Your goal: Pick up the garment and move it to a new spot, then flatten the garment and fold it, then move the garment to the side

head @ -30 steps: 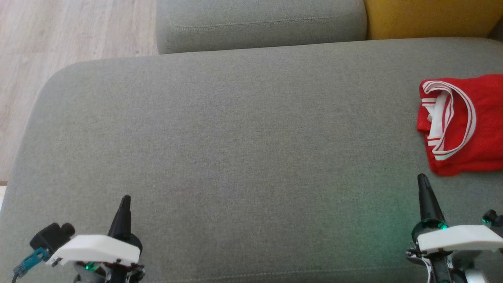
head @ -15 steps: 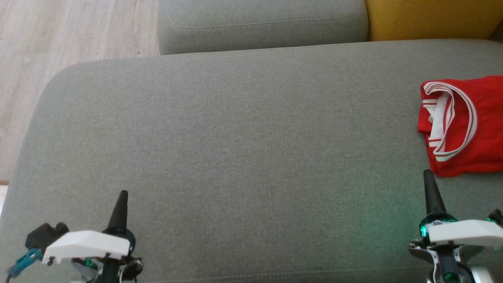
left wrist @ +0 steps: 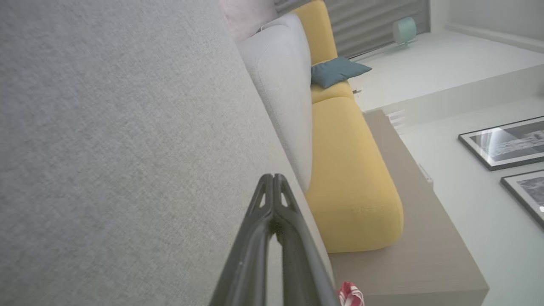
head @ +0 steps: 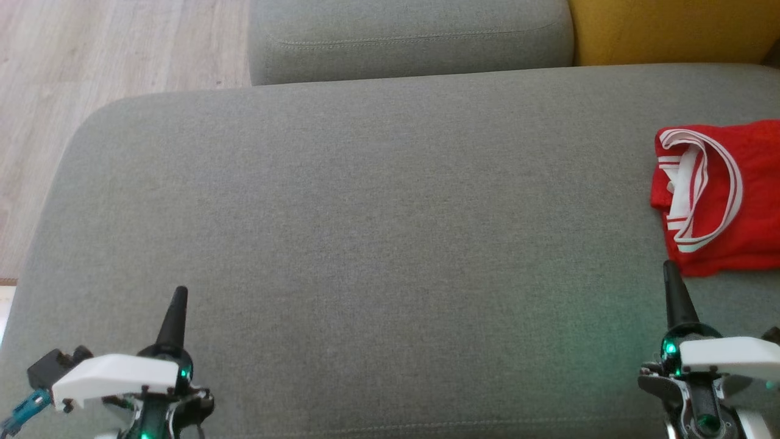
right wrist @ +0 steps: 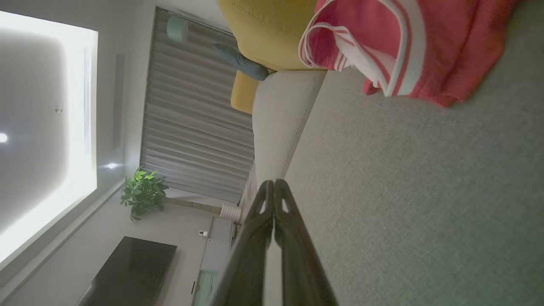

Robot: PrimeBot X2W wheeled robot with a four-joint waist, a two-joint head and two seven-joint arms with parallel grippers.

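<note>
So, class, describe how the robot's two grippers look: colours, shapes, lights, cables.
The left gripper and right gripper each have long dark fingers tapering to a point, above a white cover with small green lights. Beside the left one sit a black block and a blue-green connector.

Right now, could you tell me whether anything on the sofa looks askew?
Only slightly: the red garment at the right side of the grey seat lies loosely folded, its white-striped hem gaping open. Nothing looks damaged.
</note>
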